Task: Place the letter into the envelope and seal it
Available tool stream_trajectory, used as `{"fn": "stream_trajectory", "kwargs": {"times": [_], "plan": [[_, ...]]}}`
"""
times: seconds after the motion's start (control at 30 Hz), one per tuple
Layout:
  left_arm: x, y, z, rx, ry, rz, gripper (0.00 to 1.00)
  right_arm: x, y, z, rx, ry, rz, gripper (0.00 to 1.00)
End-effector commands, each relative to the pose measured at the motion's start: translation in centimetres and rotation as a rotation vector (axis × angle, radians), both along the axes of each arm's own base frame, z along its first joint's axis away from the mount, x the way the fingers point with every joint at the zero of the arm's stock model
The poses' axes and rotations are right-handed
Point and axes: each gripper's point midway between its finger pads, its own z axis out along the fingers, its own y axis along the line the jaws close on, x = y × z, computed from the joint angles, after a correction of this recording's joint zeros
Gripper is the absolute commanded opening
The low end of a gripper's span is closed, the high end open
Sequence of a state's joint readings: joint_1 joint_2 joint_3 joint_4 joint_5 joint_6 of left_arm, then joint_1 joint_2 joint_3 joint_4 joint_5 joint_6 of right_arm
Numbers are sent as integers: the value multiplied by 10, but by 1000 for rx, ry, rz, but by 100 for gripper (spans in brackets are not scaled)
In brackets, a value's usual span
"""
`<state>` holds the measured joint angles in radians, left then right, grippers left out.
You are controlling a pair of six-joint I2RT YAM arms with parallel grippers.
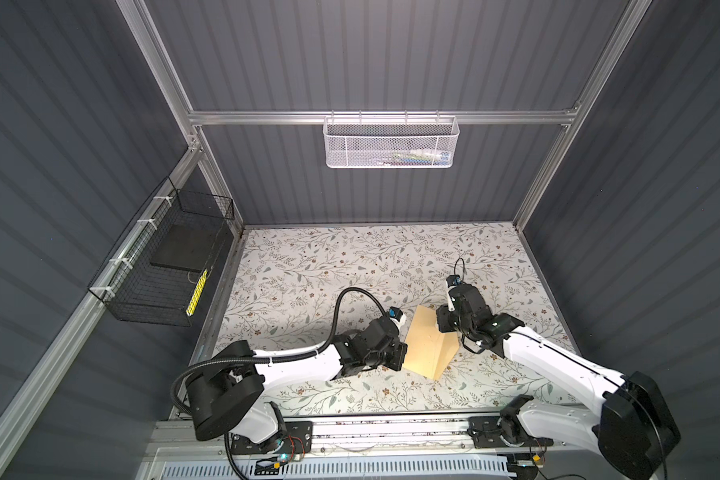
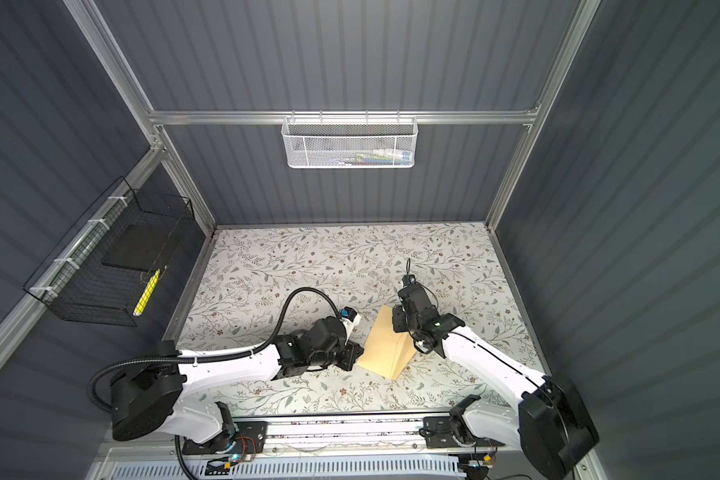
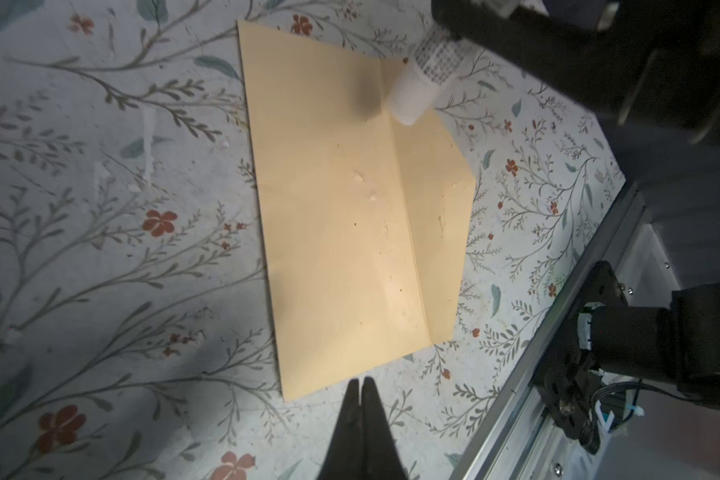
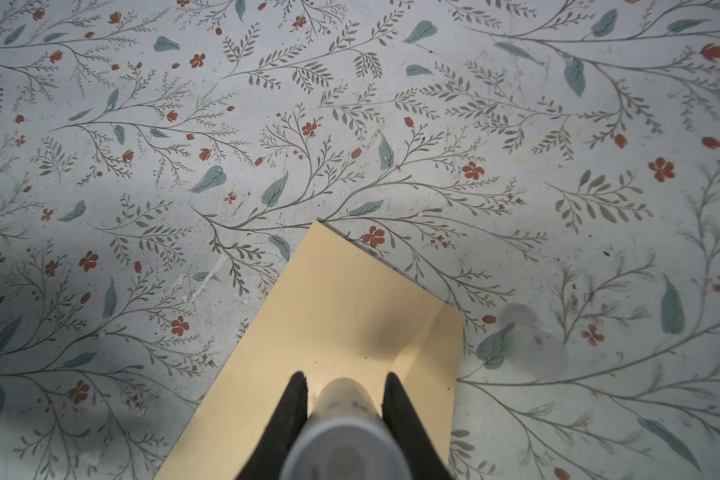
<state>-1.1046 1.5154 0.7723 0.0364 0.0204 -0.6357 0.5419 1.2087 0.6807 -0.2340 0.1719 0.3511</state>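
Envelope (image 1: 427, 345) flat on the bench (image 1: 308, 266), lower centre in both top views, flap open toward the right arm. Left claw (image 3: 360, 388) pinched shut, empty, just off its short edge, long axis running straight away. Right claw (image 4: 344, 384) grips the white tube (image 3: 412, 97) over the flap fold (glue, I'd guess). I can't see the letter.
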Motion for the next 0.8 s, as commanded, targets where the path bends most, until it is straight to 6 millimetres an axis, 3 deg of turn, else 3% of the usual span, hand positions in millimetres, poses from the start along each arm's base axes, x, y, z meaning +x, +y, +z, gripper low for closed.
{"fn": "stream_trajectory", "kwargs": {"times": [0.0, 0.37, 0.77], "plan": [[-3, -10, -9, 33, 30, 22, 0, 10, 1, -1, -8, -27, 0, 0], [-10, -12, -46, 133, 78, 47, 0, 12, 0, -25, -27, 10, 0, 0], [-7, -1, -74, 213, 111, 114, 0, -12, 5, -55, 13, 122, 25, 0]]}}
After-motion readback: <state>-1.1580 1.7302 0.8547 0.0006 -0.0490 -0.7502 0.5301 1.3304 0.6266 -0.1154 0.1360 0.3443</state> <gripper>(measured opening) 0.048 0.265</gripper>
